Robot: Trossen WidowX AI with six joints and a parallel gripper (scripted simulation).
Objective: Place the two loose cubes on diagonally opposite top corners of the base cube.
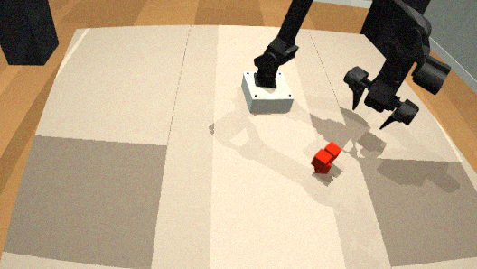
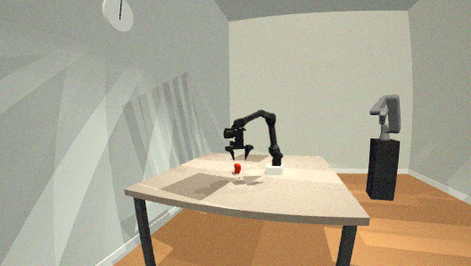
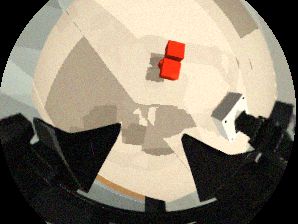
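Note:
Two red cubes sit on the red base cube at diagonally opposite corners. One top cube is nearer the front in the top view; the other top cube is behind it to the right. Both look about level. They look very close together; the size of any gap cannot be told. The base is mostly hidden under them. In the exterior view the red stack is small and its parts blur together. My gripper is wide open and empty, above and away from the stack, touching nothing.
The arm's white mounting block stands left of the stack in the top view. Shadows of the arm and gripper cross the pale table top. A black pedestal with a grey arm stands beyond the table.

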